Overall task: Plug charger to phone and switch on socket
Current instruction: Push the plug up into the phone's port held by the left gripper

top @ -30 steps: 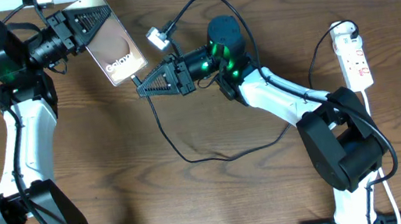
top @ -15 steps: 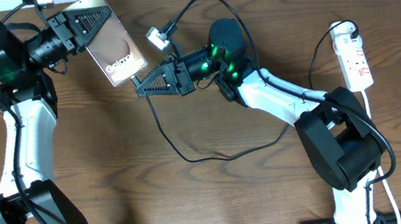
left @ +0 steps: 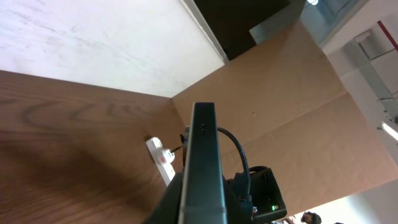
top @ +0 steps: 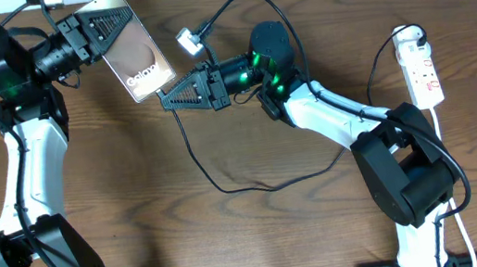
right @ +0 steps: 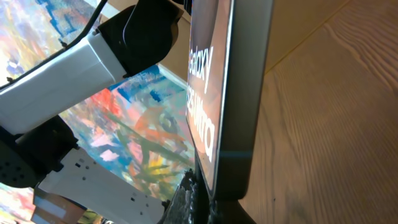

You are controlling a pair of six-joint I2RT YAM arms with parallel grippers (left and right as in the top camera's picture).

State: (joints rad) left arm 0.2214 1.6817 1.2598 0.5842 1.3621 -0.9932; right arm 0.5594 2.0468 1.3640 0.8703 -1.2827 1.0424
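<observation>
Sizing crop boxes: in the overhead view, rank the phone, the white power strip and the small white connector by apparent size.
1. phone, though raised nearer the camera, so its lead is unsure.
2. power strip.
3. white connector, clearly smallest.

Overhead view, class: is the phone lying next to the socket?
No, the left gripper holds the phone on the left, far from the socket at the right edge.
</observation>
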